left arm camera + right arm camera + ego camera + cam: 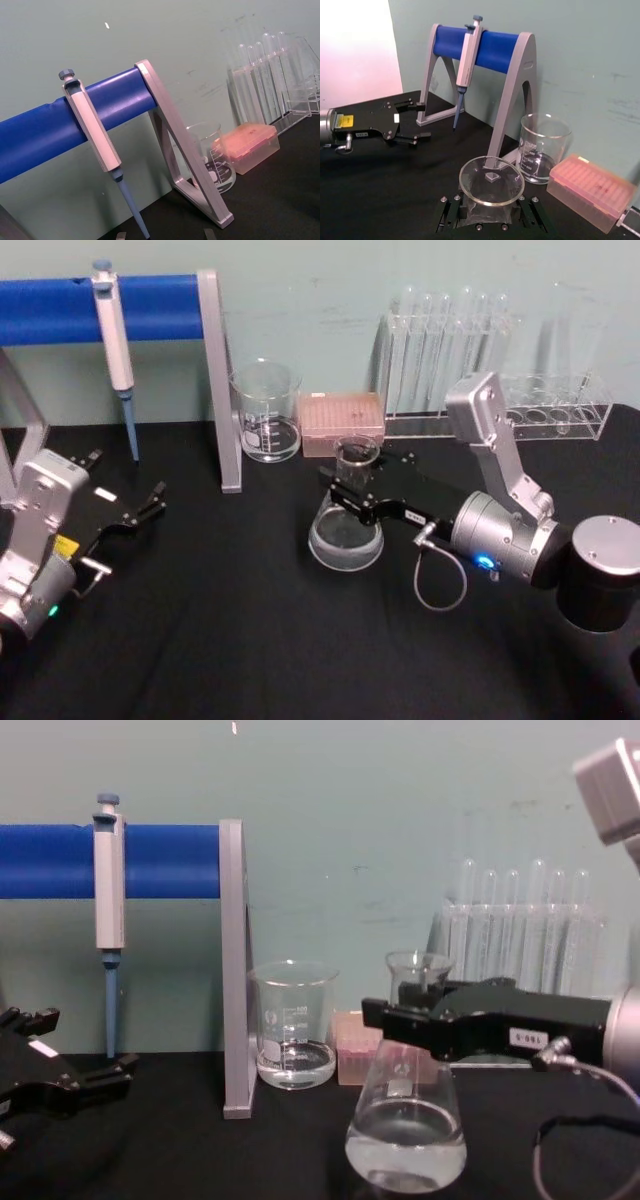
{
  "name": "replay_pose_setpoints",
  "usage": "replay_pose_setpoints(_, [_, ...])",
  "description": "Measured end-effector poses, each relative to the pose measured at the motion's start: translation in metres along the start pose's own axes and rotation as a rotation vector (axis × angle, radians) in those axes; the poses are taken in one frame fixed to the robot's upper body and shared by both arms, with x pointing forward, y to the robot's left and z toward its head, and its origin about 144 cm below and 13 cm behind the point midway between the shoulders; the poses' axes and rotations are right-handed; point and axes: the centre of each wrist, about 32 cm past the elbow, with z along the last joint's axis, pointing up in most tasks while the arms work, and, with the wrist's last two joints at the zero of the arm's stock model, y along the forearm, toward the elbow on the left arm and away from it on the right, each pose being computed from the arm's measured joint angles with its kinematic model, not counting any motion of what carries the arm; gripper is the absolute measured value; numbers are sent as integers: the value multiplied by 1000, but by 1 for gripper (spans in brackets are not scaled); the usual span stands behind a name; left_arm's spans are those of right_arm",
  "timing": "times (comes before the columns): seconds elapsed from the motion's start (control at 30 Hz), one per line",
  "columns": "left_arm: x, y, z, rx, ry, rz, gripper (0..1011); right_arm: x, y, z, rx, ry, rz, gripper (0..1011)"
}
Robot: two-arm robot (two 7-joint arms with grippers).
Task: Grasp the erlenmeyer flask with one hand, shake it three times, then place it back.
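One black two-fingered right gripper [350, 490] clenches the clear conical glass flask [347, 525] at its neck; shaking looks done; left gripper [140, 512] released, parked far left

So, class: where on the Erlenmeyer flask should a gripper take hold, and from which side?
At the narrow neck of the flask, just under the flared rim, coming in level from the robot's right, as the right gripper does. The cone widens below; the rim likely checks slipping.
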Motion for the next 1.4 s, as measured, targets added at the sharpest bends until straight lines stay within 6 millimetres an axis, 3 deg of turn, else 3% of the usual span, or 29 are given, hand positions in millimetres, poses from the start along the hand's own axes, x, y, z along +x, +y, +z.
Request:
replay_pose_setpoints(0.7, [0, 0, 0, 0, 0, 0, 1001, -1, 8, -22, -41, 12, 12, 449])
replay_pose_setpoints(1.4, [0, 0, 0, 0, 0, 0, 1001, -2, 10, -28, -64, 25, 14, 449])
